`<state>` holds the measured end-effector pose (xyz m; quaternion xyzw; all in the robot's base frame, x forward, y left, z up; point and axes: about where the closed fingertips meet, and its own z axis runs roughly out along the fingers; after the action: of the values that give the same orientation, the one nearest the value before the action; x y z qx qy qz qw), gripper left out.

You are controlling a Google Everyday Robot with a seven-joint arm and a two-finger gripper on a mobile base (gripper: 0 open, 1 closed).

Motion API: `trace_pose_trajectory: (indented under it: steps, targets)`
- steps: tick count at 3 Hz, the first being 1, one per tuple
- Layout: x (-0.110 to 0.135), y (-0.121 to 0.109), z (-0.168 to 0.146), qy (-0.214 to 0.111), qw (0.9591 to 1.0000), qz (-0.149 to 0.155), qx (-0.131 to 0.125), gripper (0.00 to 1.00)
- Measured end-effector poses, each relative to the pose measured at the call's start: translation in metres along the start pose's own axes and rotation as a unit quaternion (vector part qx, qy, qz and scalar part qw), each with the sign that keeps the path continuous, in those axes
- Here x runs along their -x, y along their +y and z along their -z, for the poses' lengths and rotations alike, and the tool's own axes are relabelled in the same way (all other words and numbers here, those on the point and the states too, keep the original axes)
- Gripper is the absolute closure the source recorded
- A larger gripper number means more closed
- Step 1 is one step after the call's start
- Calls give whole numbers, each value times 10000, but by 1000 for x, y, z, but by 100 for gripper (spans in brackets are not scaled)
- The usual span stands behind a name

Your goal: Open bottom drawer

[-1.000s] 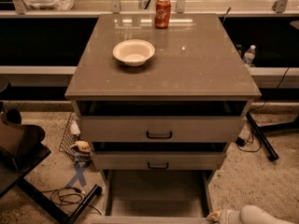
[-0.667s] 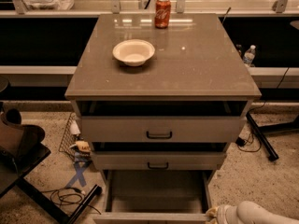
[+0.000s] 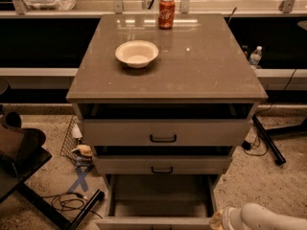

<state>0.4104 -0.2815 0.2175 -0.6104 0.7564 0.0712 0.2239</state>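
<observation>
The cabinet has three grey drawers. The bottom drawer (image 3: 144,221) is pulled far out toward me. Its bare inside shows, and its front lies along the lower edge of the camera view. The middle drawer (image 3: 192,165) and the top drawer (image 3: 120,132) each stand slightly out and carry a small black bar handle. My white arm comes in from the lower right. Its gripper (image 3: 219,220) is at the right end of the bottom drawer's front, partly cut off by the edge of the view.
On the cabinet top (image 3: 211,71) stand a white bowl (image 3: 136,53) and a red soda can (image 3: 166,13). A black stand (image 3: 29,176) and cables (image 3: 67,202) lie on the floor at the left. A black frame leg (image 3: 268,140) and a water bottle (image 3: 255,56) are at the right.
The bottom drawer has slid slightly back in. My arm has moved left along the lower edge, so more of it shows.
</observation>
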Motion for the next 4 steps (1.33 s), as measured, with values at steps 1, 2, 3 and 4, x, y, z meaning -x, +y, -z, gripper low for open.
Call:
trace_pose_trajectory:
  steps: [1,2,3,4]
  targets:
    - [9,-37,68,918,9957,136,33,100]
    - [9,-23,114,1606,9851,257,559,100]
    - [31,-33,106,1667,9819,557,707,100]
    - [28,-32,104,1596,9830,540,725,100]
